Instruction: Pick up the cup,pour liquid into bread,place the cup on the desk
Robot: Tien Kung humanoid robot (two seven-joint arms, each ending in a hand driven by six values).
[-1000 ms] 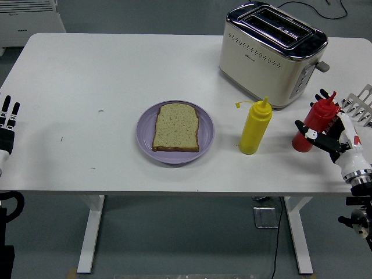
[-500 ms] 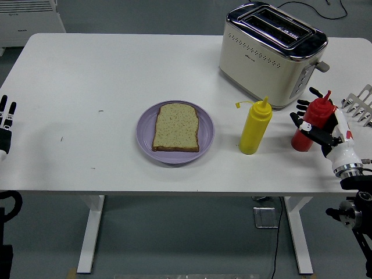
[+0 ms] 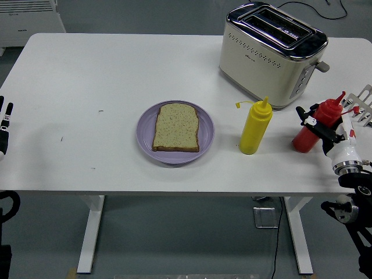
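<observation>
So the right hand (image 3: 325, 129) has its black fingers (image 3: 307, 121) wrapped around the red squeeze bottle (image 3: 317, 126) at the right end of the white worktop (image 3: 87, 75). It's definitely gripping it. The bottle is tilted, with its nozzle pointing up and to the right, and its base is either just touching the worktop or barely off it, hard to say which. There's no actual cup here; the red bottle is the thing being handled.

Just to the left of it stands a yellow squeeze bottle (image 3: 255, 127), upright, with its little cap hanging off to the left on a tether. The two bottles are near each other but not touching.

The slice of bread (image 3: 176, 127) lies flat on a purple plate (image 3: 204, 137) around the middle of the worktop, well apart from the red bottle. A cream and chrome toaster (image 3: 271, 52) sits at the far right, behind both bottles. A white rack-like thing (image 3: 361, 103) pokes in at the right edge.

The left hand (image 3: 4, 123) is over at the left edge of the worktop, fingers pointing up and straight, holding nothing.
</observation>
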